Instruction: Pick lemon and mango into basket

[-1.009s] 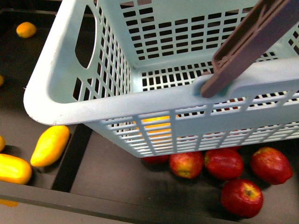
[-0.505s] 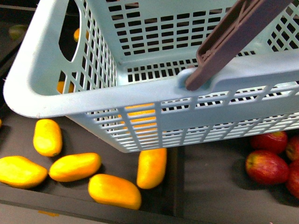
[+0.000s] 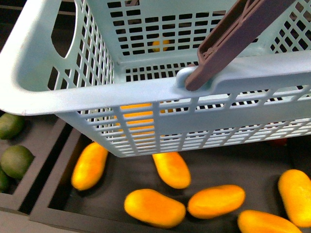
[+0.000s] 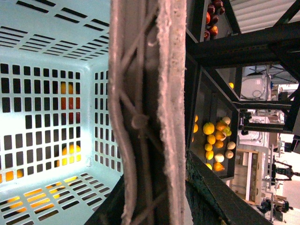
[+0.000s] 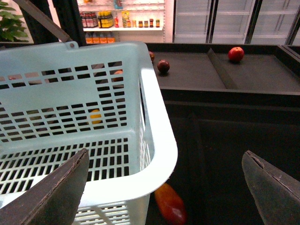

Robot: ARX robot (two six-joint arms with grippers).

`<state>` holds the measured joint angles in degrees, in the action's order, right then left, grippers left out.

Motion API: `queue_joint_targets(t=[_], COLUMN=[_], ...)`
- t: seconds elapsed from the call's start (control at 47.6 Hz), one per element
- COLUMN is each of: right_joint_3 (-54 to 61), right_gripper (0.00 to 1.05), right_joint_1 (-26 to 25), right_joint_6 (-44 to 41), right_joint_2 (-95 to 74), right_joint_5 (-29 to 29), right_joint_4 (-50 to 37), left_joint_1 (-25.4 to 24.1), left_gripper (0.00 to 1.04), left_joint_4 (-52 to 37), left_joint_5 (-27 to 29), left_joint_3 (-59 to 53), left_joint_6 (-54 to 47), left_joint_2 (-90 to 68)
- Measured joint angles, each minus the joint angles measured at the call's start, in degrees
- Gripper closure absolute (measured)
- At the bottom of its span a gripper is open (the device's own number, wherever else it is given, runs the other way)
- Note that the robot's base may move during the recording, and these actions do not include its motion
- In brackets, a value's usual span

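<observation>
— What have you got on the front camera?

— The teal basket [image 3: 97,97] fills most of my view, with its brown handle [image 3: 233,39] slanting across the upper right. Below it I see a dark tray [image 3: 53,213] with long yellow-orange fruits [image 3: 154,208] lying loose. Dark green oval fruits [image 3: 15,160] sit in the next compartment to the left.

— Any sign of the mango?

— Yes, the long fruits in the tray, and from the right wrist too: a mango [image 5: 171,205] lies on the dark surface just under the basket's corner, outside it. A small yellow fruit [image 3: 160,45] shows through the far wall's slots, too blurred for me to name.

— Grippers?

— The right gripper [image 5: 165,154] is spread wide and holds nothing. I can't tell about the left one, because the handle crowds its camera.

— And the room?

— It's a shop. There are bottles on lit shelves [image 5: 101,19] and glass-doored fridges [image 5: 225,21]. A black display shelf [image 5: 262,75] holds a red apple [image 5: 236,54].
</observation>
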<state>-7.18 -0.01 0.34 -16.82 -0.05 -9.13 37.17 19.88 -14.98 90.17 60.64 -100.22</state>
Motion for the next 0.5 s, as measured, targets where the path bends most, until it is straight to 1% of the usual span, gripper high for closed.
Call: queue_joint_targets(t=[0.357,0.442,0.463,0.484,0.505], right_joint_3=[0.07,0.07,0.07,-0.42,-3.1], right_gripper=[0.09,0.09,0.09,0.09,0.09], right_joint_1=[0.0,-0.02,0.0,0.7,2.34], right_joint_6=[0.0,0.0,0.07,1.64,5.44], right_joint_2=[-0.02,0.0,-0.04,-0.87,-2.93], right_joint_5=[-0.02,-0.35,-0.26,2.19,8.96], right_joint_4=[0.0,-0.02,0.02,1.79,8.72], left_joint_1=[0.0,-0.76,-1.03,-1.16,-1.25], left_gripper=[0.82,0.82,0.84,0.88,0.93], left_joint_4=[0.0,0.0,0.02,0.02,0.0], left_joint_5=[0.0,0.2,0.68,0.96,1.11], left_joint_3=[0.02,0.02,0.02,0.02,0.02], left_joint_6=[-0.09,0.0,-0.22,-0.24,-0.26], left_joint_2=[0.0,0.02,0.02,0.02,0.02])
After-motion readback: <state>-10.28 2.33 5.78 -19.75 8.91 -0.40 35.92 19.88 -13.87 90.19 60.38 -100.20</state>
